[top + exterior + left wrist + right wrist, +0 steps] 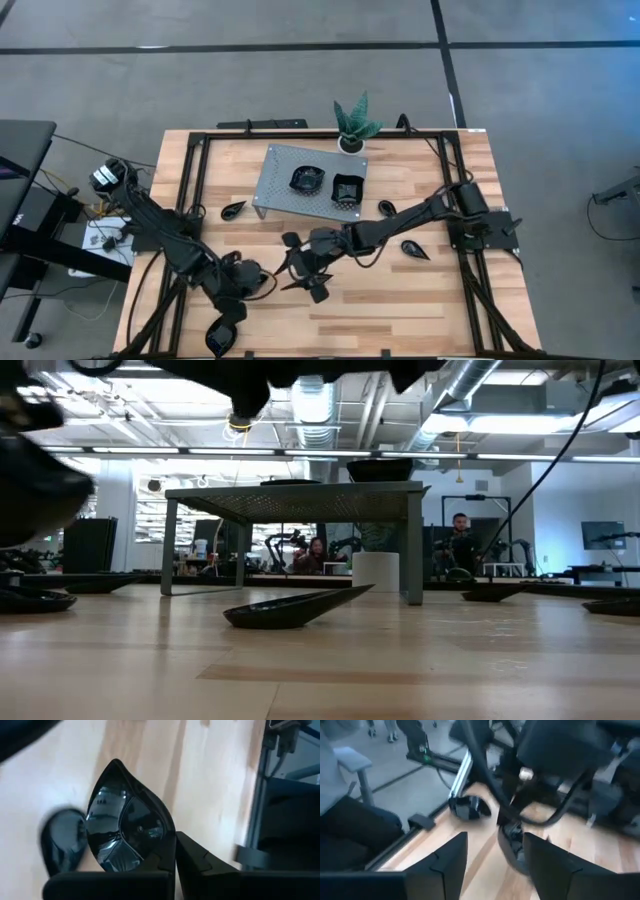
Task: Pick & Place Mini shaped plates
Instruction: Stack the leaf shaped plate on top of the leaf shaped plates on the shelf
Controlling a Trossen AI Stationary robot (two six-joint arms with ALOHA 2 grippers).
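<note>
A: Any brands, labels or writing?
B: None legible.

A: Surroundings?
B: A grey perforated stand [308, 182] sits on the wooden surface [420, 300] beyond both end effectors, carrying two black mini plates [307, 180]. A green potted plant [351, 122] stands just behind it. Single plates lie around: one leaf-shaped plate [233, 210] beside the stand, another [414, 249] near the right arm.

A: Left end effector?
B: The left end effector [226, 325] is near the front edge, fingers together, clamped on the rim of a glossy teardrop plate [127, 832]. Another dark dish [62, 840] lies just beside it.

A: Right end effector?
B: The right end effector [303, 268] is mid-surface, fingers [447, 857] about half open, holding nothing; a plate [317, 285] lies just beside it.
</note>
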